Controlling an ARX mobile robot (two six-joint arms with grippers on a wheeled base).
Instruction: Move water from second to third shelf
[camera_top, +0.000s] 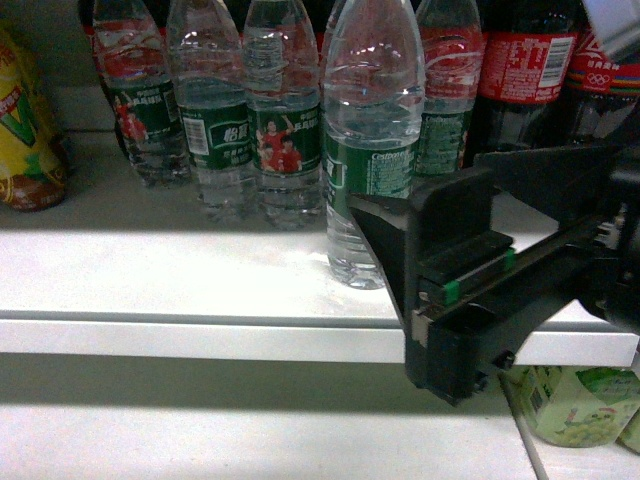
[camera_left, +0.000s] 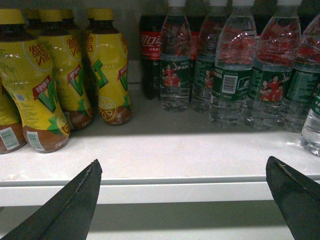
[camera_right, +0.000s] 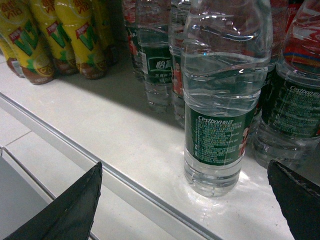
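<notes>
A water bottle (camera_top: 368, 150) is standing upright on the white shelf (camera_top: 180, 270), centre-right of the head view, forward of the row of other water bottles (camera_top: 250, 110) behind it. The right gripper (camera_right: 192, 200) is sitting with its jaws spread wide, the bottle (camera_right: 222, 100) between the finger lines but untouched. The left gripper (camera_left: 185, 200), low in its frame, is also gaping open before the shelf edge (camera_left: 160, 192), facing yellow drinks (camera_left: 65, 75) and more water.
</notes>
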